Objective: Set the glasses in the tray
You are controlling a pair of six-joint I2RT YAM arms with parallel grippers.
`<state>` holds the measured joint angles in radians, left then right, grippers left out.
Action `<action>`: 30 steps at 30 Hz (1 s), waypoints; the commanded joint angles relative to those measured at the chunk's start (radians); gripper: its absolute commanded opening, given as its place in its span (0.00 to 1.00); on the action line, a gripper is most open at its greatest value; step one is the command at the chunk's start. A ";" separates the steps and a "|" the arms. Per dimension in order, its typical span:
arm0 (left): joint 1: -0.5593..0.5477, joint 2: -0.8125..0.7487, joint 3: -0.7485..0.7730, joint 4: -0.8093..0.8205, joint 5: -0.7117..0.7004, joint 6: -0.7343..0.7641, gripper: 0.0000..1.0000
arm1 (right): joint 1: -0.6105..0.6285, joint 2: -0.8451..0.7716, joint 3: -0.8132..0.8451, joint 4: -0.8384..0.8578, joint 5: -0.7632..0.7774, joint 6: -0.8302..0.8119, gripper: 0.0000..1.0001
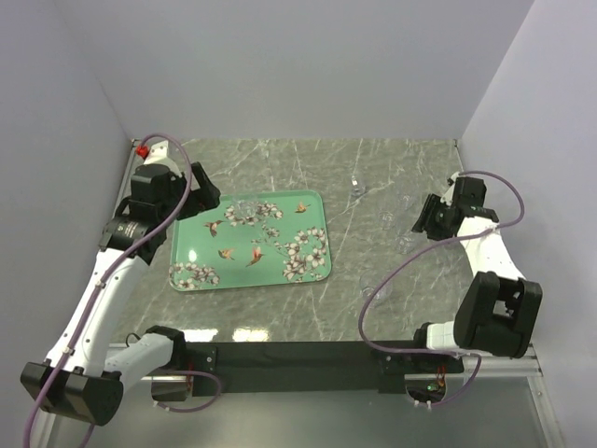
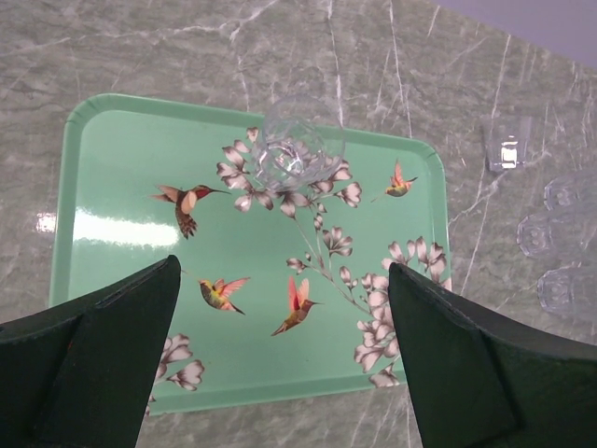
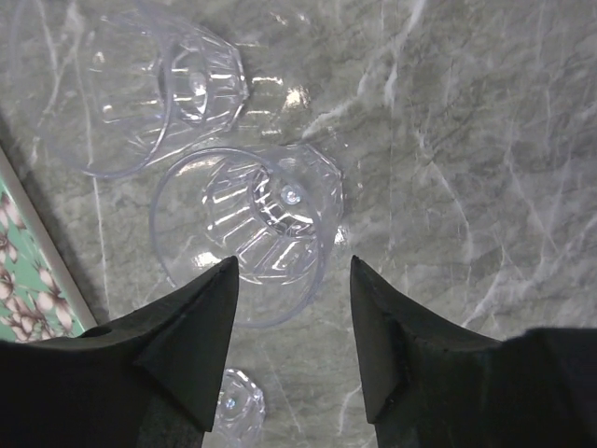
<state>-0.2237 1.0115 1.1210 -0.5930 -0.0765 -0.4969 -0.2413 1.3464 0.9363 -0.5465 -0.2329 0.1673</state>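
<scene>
Jaws on the right gripper [image 3: 293,273] are spread with nothing in them. The gap sits just short of a ribbed glass [image 3: 244,233], whose rim is directly ahead of the fingertips. Left gripper [image 2: 284,271] jaws are wide open as well, empty, hanging over the tray [image 2: 112,168]. One glass [image 2: 294,149] already sits in the tray near its far edge, on the blossom print. The other glasses [image 2: 541,233] are out on the marble table [image 1: 308,168] to the right of the tray, well apart from the left arm and close to the right one, so the next pick looks like the right arm's job. Key relation: the right wrist camera looks into the ribbed glass's mouth with the base showing through. That reads as upright, with its axis roughly along the approach, but it's too clear to be sure. A second glass [image 3: 140,84] sits just beyond it, close enough that I can't tell if they touch. A smaller glass [image 3: 233,403] shows beneath the fingers. Risk as I see it is clipping the neighbour on the way in. The tray lies to the left of these jaws, so the carry goes that way.
</scene>
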 commanded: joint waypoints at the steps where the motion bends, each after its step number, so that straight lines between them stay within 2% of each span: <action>1: 0.001 -0.033 -0.013 0.045 0.006 -0.023 0.99 | -0.007 0.029 0.048 0.043 0.006 0.026 0.55; 6: 0.001 -0.060 -0.027 0.053 0.006 -0.034 0.99 | -0.007 0.085 0.047 0.059 0.038 0.020 0.48; 7: 0.001 -0.068 -0.030 0.055 0.006 -0.035 0.99 | -0.007 0.091 0.047 0.060 0.043 0.020 0.43; 9: 0.001 -0.076 -0.035 0.058 0.006 -0.040 0.99 | -0.007 0.106 0.047 0.060 0.053 0.014 0.38; 14: 0.001 -0.094 -0.044 0.068 0.006 -0.043 0.99 | -0.007 0.088 0.032 0.075 0.075 0.006 0.16; 15: 0.001 -0.099 -0.046 0.068 0.004 -0.043 0.99 | -0.009 0.082 0.029 0.077 0.076 0.006 0.08; 17: 0.001 -0.099 -0.049 0.074 0.004 -0.043 1.00 | -0.007 0.063 0.022 0.085 0.079 0.001 0.01; 25: 0.001 -0.111 -0.059 0.093 0.004 -0.046 0.99 | -0.006 -0.055 0.021 0.089 0.073 -0.090 0.00; 28: 0.001 -0.117 -0.072 0.099 0.004 -0.049 0.99 | -0.006 -0.093 0.045 0.053 -0.026 -0.188 0.00; 30: 0.001 -0.117 -0.079 0.104 0.007 -0.051 0.99 | 0.000 -0.102 0.067 -0.004 -0.153 -0.242 0.00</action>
<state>-0.2237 0.9165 1.0538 -0.5339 -0.0761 -0.5392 -0.2447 1.2869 0.9394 -0.5201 -0.2298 0.0418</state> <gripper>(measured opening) 0.994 0.054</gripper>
